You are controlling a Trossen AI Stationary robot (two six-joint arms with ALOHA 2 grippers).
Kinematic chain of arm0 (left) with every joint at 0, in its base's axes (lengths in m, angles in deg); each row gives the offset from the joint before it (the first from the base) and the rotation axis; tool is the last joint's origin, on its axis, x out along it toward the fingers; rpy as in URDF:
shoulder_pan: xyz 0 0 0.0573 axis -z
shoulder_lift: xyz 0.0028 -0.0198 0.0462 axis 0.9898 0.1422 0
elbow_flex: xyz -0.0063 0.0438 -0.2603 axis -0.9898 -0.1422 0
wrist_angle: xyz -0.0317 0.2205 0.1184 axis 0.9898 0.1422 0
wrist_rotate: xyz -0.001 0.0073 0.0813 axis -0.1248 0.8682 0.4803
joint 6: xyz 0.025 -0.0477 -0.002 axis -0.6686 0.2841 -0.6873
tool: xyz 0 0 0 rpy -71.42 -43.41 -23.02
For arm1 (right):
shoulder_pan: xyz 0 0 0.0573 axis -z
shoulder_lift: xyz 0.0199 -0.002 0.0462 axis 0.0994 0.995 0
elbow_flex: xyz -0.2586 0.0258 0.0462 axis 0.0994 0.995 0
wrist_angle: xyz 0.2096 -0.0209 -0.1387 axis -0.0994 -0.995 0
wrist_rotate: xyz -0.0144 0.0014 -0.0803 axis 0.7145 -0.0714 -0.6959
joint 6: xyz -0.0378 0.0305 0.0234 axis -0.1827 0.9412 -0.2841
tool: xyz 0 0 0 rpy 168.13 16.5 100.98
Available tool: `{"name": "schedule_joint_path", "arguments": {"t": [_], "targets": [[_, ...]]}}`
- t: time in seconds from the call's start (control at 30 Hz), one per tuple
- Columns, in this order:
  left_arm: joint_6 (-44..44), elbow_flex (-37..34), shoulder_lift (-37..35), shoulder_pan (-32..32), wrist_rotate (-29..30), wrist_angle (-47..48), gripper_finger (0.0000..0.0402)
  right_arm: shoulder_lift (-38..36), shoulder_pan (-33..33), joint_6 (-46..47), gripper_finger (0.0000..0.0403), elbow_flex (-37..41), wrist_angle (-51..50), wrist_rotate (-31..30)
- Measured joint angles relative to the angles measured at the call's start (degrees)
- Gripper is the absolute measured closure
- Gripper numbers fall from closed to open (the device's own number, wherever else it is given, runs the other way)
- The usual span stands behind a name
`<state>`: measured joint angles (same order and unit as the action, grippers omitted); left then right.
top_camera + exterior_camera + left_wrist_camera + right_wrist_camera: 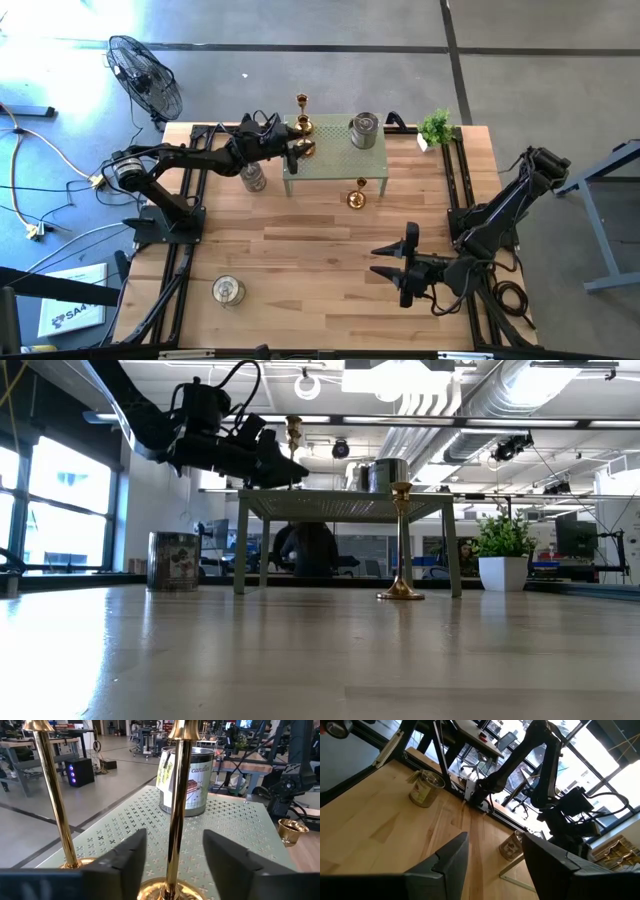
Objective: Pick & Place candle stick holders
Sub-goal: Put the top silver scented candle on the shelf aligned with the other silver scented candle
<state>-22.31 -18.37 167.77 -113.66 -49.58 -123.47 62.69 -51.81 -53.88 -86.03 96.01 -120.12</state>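
Three gold candle holders and three silver tins share the counter [300,260]. The left tool [172,865] sits over the green stand [335,160], its fingers parted either side of one gold candle holder's [177,810] stem, not touching. A second gold holder [52,795] stands just beside. The right tool [392,262] hovers half-open, empty.
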Motion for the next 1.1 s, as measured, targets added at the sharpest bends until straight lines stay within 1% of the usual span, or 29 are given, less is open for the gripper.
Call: {"name": "schedule_joint_path", "arguments": {"t": [0.2,0.37,0.5,1.1], "targets": [[1.4,0.0,0.0,0.0,0.01,0.07,0.0129,0.0,0.0,0.02,0.0222,0.0,0.0,0.42],[2.82,0.02,-0.02,-0.01,0.01,0.4,0.0096,0.0,0.0,0.02,0.0222,0.0,0.0,0.43],[2.82,0.04,-0.02,0.0,0.01,0.4,0.0088,0.0,0.0,0.02,0.0222,0.0,0.0,0.45],[2.84,0.07,-0.44,0.0,0.16,0.39,0.0087,0.0,0.0,0.85,0.0222,0.0,-0.46,0.48]]}}
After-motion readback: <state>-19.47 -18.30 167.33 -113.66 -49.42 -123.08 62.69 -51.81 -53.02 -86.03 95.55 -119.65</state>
